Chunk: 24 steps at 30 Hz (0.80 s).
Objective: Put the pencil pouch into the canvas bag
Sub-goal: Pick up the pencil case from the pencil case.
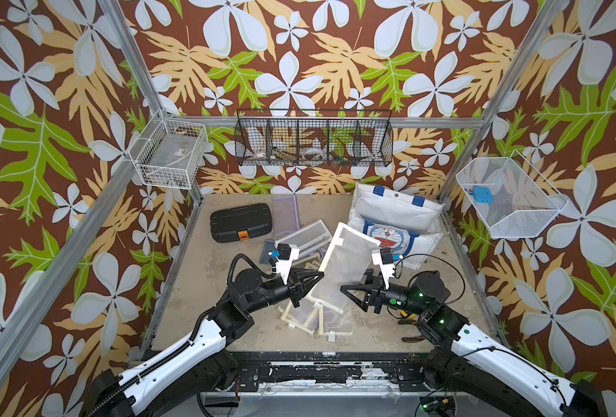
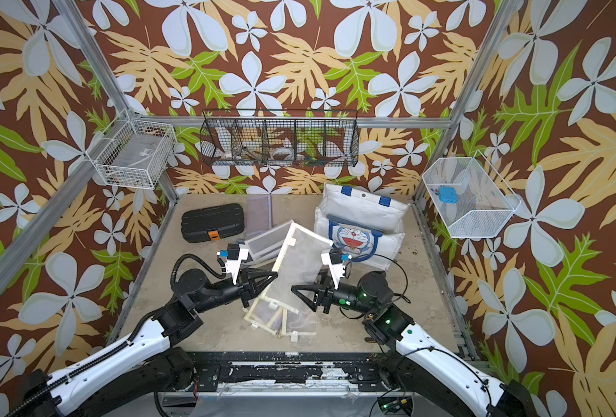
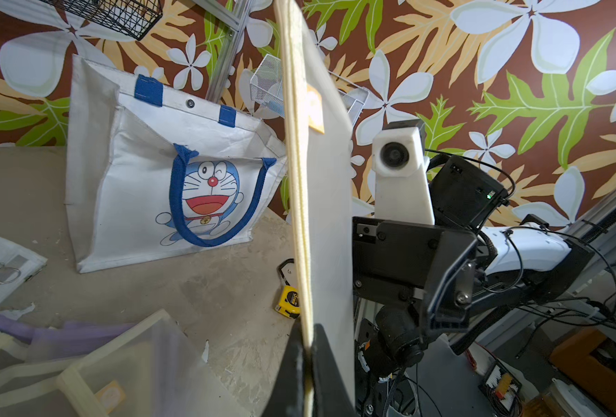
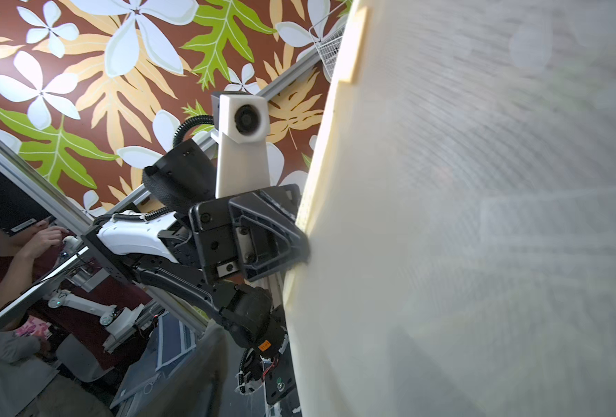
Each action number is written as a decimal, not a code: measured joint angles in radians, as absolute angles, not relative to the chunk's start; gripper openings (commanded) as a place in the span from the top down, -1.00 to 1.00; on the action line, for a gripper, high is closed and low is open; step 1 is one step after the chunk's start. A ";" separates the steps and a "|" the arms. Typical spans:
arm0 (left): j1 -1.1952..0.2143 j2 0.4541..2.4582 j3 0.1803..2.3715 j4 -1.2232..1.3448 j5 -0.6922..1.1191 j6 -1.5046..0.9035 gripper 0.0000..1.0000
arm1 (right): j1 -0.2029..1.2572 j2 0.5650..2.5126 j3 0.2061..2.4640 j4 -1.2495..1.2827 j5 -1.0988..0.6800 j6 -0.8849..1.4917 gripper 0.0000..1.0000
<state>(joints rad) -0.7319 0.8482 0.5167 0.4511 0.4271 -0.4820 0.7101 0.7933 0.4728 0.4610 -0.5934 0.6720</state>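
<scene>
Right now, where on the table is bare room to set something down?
Bare: the back strip between the purple pouch and the canvas bag; the front strip between the pouch pile and the front rail. Crowded: the centre, where the left pincer holds a pencil pouch.

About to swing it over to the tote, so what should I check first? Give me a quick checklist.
1. Grip of left hand on pencil pouch, clamped at its edge: ok.
2. Pouch raised above the other pouches: ok.
3. Whether right hand grips the pouch: not yet.
4. The canvas bag stands upright: ok.
5. Bag mouth open enough: cannot tell.
</scene>
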 measured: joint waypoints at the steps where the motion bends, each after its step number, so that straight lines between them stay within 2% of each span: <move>1: -0.732 0.848 0.514 0.458 0.428 -0.491 1.00 | 0.725 0.795 0.473 0.475 -0.582 0.670 0.51; 7: -0.732 0.855 0.479 0.489 0.430 -0.503 1.00 | 0.767 0.760 0.473 0.482 -0.509 0.621 0.98; 11: -0.732 0.859 0.456 0.520 0.429 -0.521 1.00 | 0.771 0.736 0.463 0.435 -0.453 0.583 1.00; 12: -0.732 0.859 0.453 0.523 0.426 -0.521 0.73 | 0.770 0.736 0.462 0.423 -0.438 0.570 1.00; 13: -0.732 0.860 0.452 0.524 0.421 -0.521 0.31 | 0.770 0.742 0.467 0.404 -0.422 0.556 1.00; 15: -0.732 0.859 0.452 0.519 0.402 -0.522 -0.38 | 0.770 0.765 0.506 0.345 -0.384 0.517 1.00; 16: -0.732 0.857 0.452 0.512 0.395 -0.522 -0.61 | 0.769 0.781 0.535 0.312 -0.359 0.494 1.00; 19: -0.732 0.847 0.454 0.486 0.362 -0.521 -0.92 | 0.768 0.829 0.620 0.209 -0.278 0.416 1.00; 24: -0.732 0.842 0.456 0.414 0.268 -0.516 -0.96 | 0.760 0.920 0.827 -0.017 -0.112 0.208 1.00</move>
